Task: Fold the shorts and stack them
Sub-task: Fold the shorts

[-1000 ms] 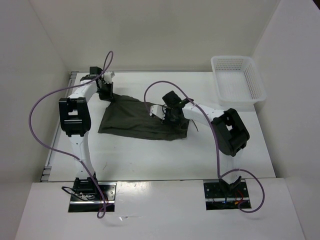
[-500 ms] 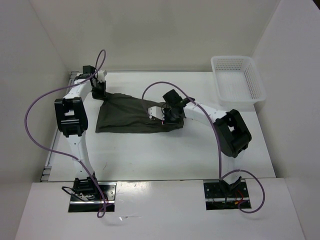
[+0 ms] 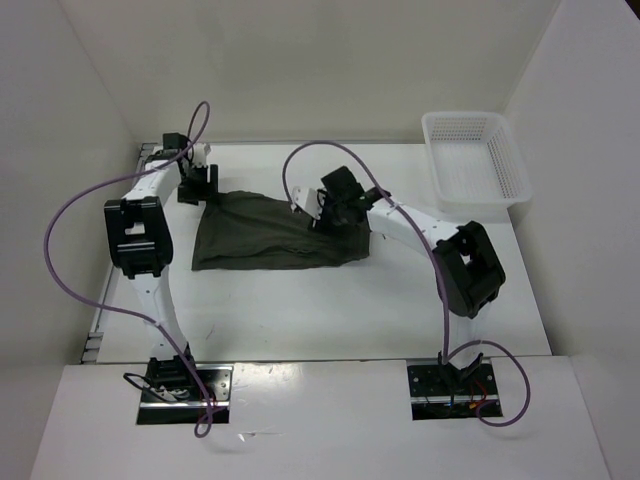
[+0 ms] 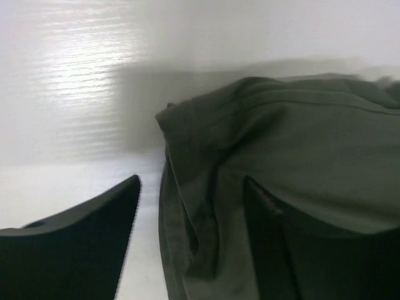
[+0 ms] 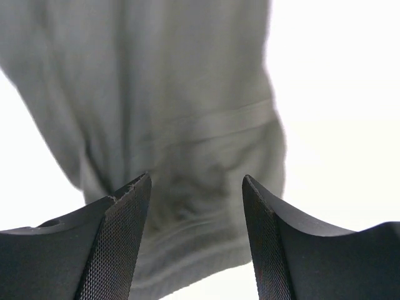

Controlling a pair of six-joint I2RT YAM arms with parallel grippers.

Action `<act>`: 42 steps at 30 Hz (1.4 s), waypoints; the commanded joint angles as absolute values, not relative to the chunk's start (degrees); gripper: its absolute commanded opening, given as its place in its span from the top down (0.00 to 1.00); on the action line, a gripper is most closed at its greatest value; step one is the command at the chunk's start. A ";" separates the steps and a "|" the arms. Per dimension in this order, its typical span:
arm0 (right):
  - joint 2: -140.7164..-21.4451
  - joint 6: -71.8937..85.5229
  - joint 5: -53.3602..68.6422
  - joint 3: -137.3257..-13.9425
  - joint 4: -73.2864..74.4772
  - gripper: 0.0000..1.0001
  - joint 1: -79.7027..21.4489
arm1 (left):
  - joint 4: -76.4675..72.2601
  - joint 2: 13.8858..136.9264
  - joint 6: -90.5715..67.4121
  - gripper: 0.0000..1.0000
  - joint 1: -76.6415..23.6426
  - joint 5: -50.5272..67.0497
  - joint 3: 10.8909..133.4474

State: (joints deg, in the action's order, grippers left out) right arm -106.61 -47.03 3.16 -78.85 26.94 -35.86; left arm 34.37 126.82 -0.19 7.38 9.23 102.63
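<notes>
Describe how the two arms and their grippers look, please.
The left arm and right arm have white links and bulky black joint blocks. A purple cable loops along each. The fingers are black and pointed; the right ones show fine texture inside.

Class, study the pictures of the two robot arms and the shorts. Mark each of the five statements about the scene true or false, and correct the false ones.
1. The shorts lie on the table. True.
2. The shorts are bright red. False: they are dark olive green.
3. The left hand and the right hand both have their fingers spread apart. True.
4. The right hand hangs over the basket. False: it is above the far right part of the shorts, and the basket stands apart at the table's far right corner.
5. A pair of shorts sits in the basket. False: the only shorts in view lie on the table outside it.
</notes>
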 commanded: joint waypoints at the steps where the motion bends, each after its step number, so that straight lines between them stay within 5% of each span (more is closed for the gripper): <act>1: -101.25 -37.10 3.60 -85.77 21.71 0.34 -35.07 | 33.22 116.91 0.00 0.23 7.73 13.17 101.96; 6: -99.05 -27.52 9.40 -89.12 24.87 0.33 -31.92 | 35.24 106.01 0.00 0.15 8.26 15.03 98.62; 13: -105.80 -16.72 8.37 -92.71 19.53 0.29 -24.80 | 47.18 102.49 0.00 0.20 8.26 13.53 85.19; 28: -120.06 -10.63 14.06 -95.80 20.65 0.27 -16.52 | 41.84 100.28 0.00 0.22 8.35 13.80 67.51; 32: -121.38 -12.11 18.71 -95.80 23.10 0.27 -15.91 | 40.70 101.60 0.00 0.29 8.35 13.18 68.11; 36: -121.90 -18.62 25.99 -94.40 27.85 0.27 -15.91 | 40.69 101.60 0.00 0.59 8.88 15.29 69.52; 42: -122.95 -22.93 23.83 -91.15 28.48 0.27 -15.91 | 40.69 100.55 0.00 0.87 8.88 15.82 69.52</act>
State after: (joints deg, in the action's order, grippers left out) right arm -121.64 -19.11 22.96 -92.58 26.48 -16.16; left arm 41.45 101.82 -0.34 8.56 13.87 67.72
